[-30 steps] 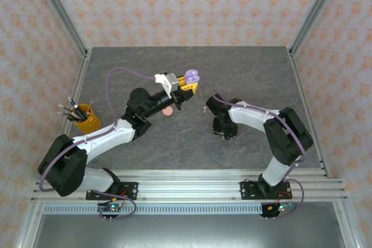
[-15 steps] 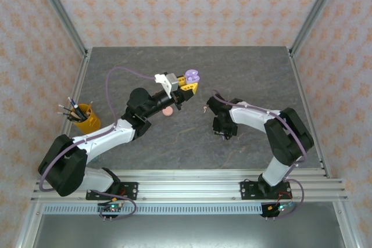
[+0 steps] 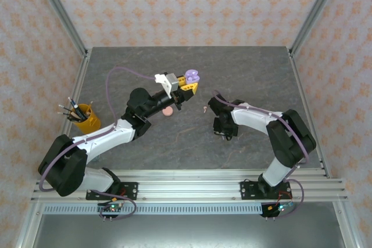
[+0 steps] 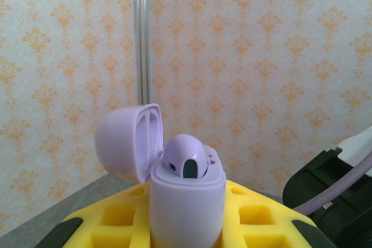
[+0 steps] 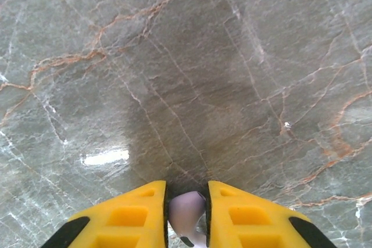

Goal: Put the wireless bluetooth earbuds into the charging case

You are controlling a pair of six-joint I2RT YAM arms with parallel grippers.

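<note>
Bright, even light — one soft glare patch on the tabletop.

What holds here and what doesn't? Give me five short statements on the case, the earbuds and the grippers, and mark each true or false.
1. The lilac charging case has its lid open. True.
2. The left gripper holds that case. True.
3. The right gripper is empty. False: a pale lilac earbud sits between its yellow fingers.
4. The yellow pen cup stands at the right side of the table. False: it stands at the left side.
5. A pink round thing lies on the table. True.
</note>
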